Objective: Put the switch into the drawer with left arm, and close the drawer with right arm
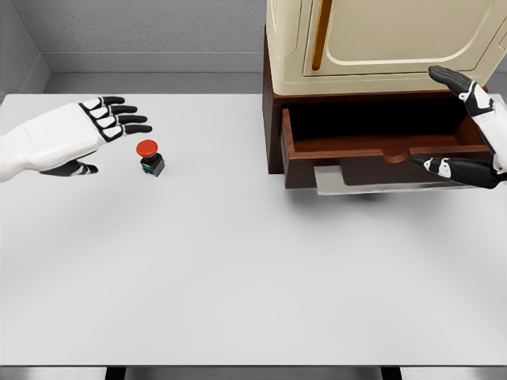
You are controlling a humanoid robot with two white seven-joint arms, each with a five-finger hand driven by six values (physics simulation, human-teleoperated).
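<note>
While the switch (pixel 150 157) stands upright on the table (pixel 238 277), the left hand (pixel 79 134) hovers just beside it, fingers spread, grasping nothing. The right hand (pixel 475 131), released and partly cut off, frames the open drawer (pixel 380 146), whose interior lies in shadow.

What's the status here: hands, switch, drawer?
Left robot hand open, beside the switch, not touching. Switch upright on table. Drawer open; right robot hand open near its right end. Path unobstructed.
</note>
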